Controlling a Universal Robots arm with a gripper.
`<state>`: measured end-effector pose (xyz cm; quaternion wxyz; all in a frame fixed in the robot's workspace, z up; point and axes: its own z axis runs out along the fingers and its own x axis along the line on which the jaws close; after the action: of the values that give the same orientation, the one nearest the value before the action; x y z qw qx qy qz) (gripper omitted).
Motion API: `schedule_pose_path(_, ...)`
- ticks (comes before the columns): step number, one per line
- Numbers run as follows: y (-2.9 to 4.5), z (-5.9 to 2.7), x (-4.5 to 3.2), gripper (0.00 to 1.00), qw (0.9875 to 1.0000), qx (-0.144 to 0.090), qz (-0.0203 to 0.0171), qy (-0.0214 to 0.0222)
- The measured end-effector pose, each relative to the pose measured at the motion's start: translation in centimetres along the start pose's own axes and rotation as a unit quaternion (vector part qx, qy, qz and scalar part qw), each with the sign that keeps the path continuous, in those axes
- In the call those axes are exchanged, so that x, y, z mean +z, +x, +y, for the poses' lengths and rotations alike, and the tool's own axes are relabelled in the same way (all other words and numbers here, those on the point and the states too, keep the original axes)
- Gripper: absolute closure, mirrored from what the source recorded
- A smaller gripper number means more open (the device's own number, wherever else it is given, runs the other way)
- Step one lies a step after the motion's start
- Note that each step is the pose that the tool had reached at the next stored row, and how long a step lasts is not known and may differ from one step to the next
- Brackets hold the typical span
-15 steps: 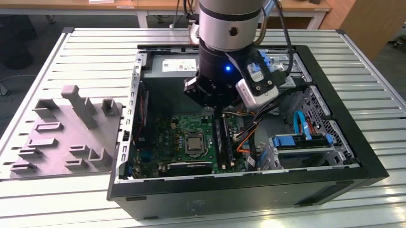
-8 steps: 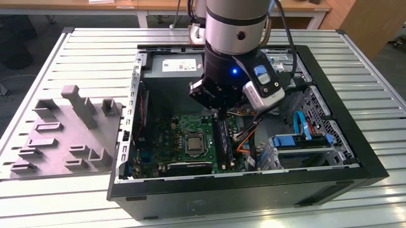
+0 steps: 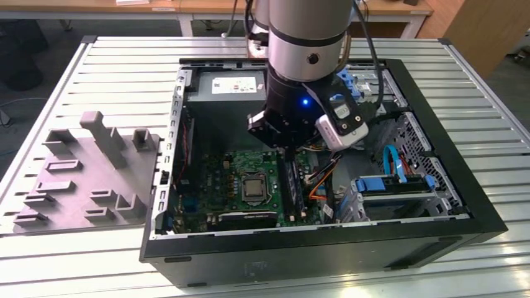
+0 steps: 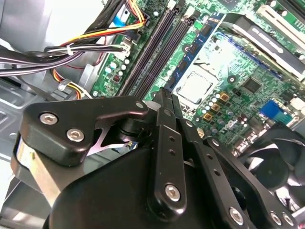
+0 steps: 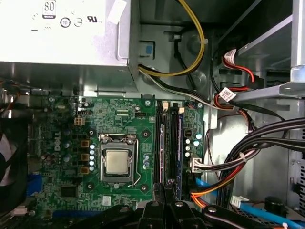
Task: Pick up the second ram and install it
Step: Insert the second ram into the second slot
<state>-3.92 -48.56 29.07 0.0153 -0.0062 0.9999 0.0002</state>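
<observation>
In the first wrist view, a grey power box [image 5: 62, 52] sits at one end of the computer case. It has a white label [image 5: 62, 19] with black print and little round marks. Next to the box lies the green board [image 5: 119, 114], with white letters printed near one edge. In the middle of the board, a square silver chip [image 5: 117, 161] sits in a metal frame. Beside the chip run the long black slots [image 5: 172, 143]. The second ram [image 5: 162, 148] is held on its edge above the board, so it looks like a thin greyish strip, and its label cannot be seen. Another stick [image 5: 180, 143], bright blue, stands in a slot near it. The gripper [image 5: 167, 186] has its black fingers pressed together with the second ram between them. The tips are at one end of the second ram. Black, red and yellow wires [image 5: 271, 133] hang in the case past the slots. In the second wrist view, the fingertips [image 4: 166, 102] come to one narrow point at the end of the slots, holding the second ram, which has tiny dark parts along its side. A round black fan [image 4: 274, 157] is at the board's edge. In the exterior view, the case [image 3: 331, 261] stands on a ribbed metal table [image 3: 124, 62], and the arm [image 3: 306, 37] reaches down into it. A grey holder [image 3: 83, 180] with posts and pockets lies on the table, by the edge at the exterior view's left.
</observation>
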Motion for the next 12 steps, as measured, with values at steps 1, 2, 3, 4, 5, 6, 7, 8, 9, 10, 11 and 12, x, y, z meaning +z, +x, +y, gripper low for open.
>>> schedule_pose_path(1,-0.05,0.01,0.13,0.89,1.0000,0.000,0.0000,0.0000)
schedule_pose_path(2,-0.11,0.03,0.25,0.89,1.0000,-0.001,0.0000,0.0000)
schedule_pose_path(3,-0.20,0.04,0.35,0.89,1.0000,-0.001,0.0000,-0.0001)
schedule_pose_path(4,-0.30,0.06,0.44,0.89,1.0000,-0.002,0.0000,0.0000)
schedule_pose_path(5,-0.40,0.07,0.54,0.89,1.0000,-0.003,0.0000,0.0000)
schedule_pose_path(6,-0.49,0.09,0.63,0.89,1.0000,-0.004,0.0000,-0.0001)
schedule_pose_path(7,-0.56,0.10,0.73,0.89,1.0000,-0.004,0.0000,-0.0002)
schedule_pose_path(8,-0.63,0.12,0.84,0.89,1.0000,-0.005,0.0000,-0.0002)
schedule_pose_path(9,-0.65,0.13,0.96,0.89,1.0000,-0.005,0.0000,-0.0002)
schedule_pose_path(10,-0.66,0.15,1.09,0.89,1.0000,-0.005,0.0000,-0.0002)
schedule_pose_path(11,-0.67,0.17,1.24,0.89,1.0000,-0.006,0.0000,-0.0002)
schedule_pose_path(12,-0.68,0.18,1.40,0.89,1.0000,-0.006,0.0000,-0.0001)
